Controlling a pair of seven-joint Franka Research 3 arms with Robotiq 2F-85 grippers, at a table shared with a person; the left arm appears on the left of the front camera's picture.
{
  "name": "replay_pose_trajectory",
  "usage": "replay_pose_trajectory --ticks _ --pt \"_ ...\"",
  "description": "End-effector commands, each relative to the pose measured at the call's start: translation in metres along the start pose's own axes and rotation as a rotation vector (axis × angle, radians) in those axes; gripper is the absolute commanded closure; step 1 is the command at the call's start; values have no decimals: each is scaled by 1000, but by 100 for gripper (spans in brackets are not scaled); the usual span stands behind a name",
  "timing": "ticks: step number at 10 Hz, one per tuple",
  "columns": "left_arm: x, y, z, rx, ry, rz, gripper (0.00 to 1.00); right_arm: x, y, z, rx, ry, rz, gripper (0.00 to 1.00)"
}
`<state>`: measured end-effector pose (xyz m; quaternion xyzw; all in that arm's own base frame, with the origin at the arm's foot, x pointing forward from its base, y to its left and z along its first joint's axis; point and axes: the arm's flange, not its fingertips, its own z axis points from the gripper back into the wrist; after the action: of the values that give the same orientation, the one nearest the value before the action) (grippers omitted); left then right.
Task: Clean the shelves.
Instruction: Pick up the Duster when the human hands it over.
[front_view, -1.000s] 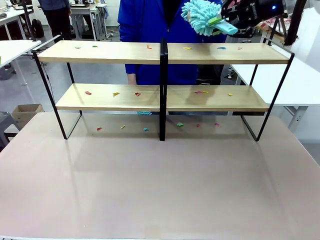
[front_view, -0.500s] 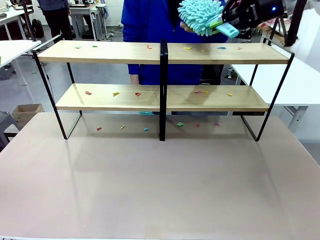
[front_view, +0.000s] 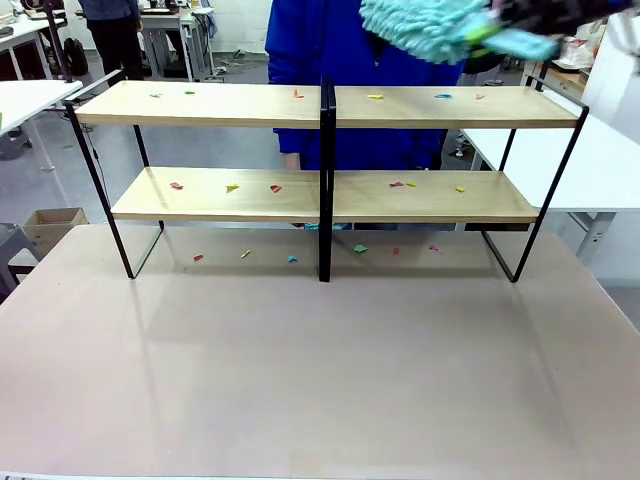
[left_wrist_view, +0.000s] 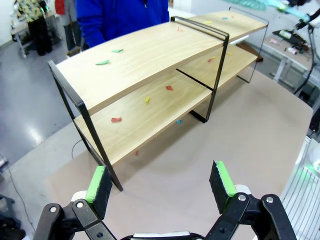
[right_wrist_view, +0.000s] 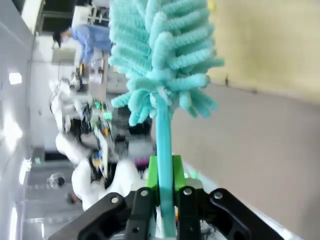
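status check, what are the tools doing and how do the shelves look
Right tool shut on duster, high over right half of shelves. Left tool open, above table. Boards dotted with coloured scraps. Person behind; nothing blocking.

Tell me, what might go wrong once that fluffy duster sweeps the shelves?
The right gripper pinches the duster by its thin handle, so it could twist when pressed down. The person in blue stands behind the shelves and might get brushed. Paper scraps on the top board may fall onto the lower board.
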<state>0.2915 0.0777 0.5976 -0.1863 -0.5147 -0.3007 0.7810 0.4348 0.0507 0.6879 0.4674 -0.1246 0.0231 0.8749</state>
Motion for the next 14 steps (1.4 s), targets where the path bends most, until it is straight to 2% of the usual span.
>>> replay_pose_trajectory --ticks 1,4,6,8,9,10,11,14 --pt "0 1 -1 -9 -8 -8 0 -50 -2 81 -20 126 75 100" --pt "0 1 -1 -9 -8 -8 0 -109 -22 155 -58 -44 49 100" --pt "0 1 -1 -9 -8 -8 0 -136 -49 208 -47 -2 58 100" --pt "0 1 -1 -9 -8 -8 0 -162 -78 260 74 -30 23 100" --pt "0 1 -1 -9 -8 -8 0 -174 -93 272 95 -67 -1 100" --pt "0 1 -1 -9 -8 -8 0 -175 -107 267 41 -118 6 100" --pt "0 1 -1 -9 -8 -8 0 -175 -88 259 55 -54 -3 100" --pt "0 1 -1 -9 -8 -8 0 -175 -88 259 55 -54 -3 100"
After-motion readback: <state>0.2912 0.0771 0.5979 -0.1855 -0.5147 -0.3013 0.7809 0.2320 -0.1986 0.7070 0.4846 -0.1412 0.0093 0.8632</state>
